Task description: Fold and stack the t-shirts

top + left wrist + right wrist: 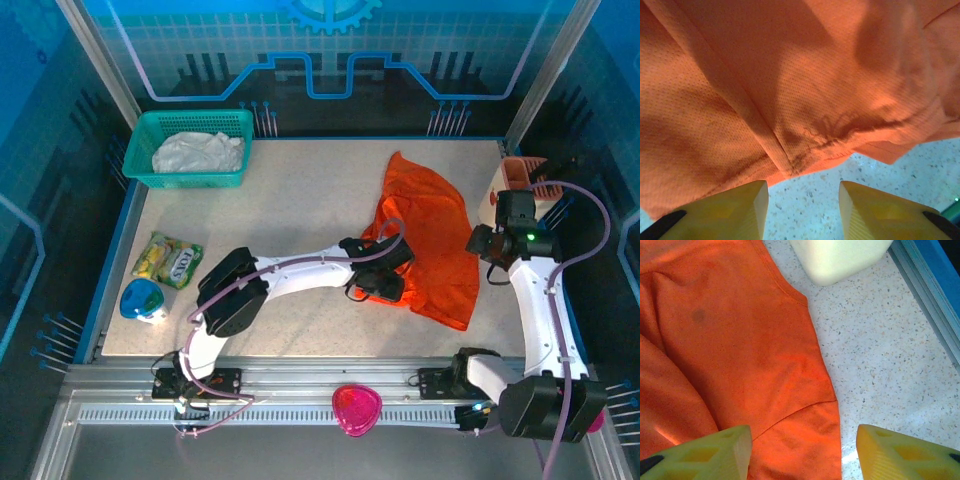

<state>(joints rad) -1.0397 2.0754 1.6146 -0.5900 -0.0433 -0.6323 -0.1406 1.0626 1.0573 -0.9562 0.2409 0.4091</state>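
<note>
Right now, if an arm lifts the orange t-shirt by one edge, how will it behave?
Likely floppy: the orange t-shirt lies crumpled in loose folds, so it should drape and sag from any pinch. Probably light, since the left wrist view shows the fabric as thin mesh. Pushing would probably bunch it rather than slide it whole.

you've got two t-shirts to count: one orange t-shirt [440,250] and one white t-shirt [198,152]. there's one teal mesh basket [150,130]. you'll also find one yellow-green snack packet [168,260], one blue-and-white round object [140,300], one pink rounded piece [357,410] and one white block with an orange top [515,172]. your arms number two, the left arm [290,275] and the right arm [540,300], and so do your grippers, the left gripper [802,190] and the right gripper [805,435]. each gripper shows you two yellow fingers [730,205], which makes four fingers in all. and you have one table [300,190].
</note>
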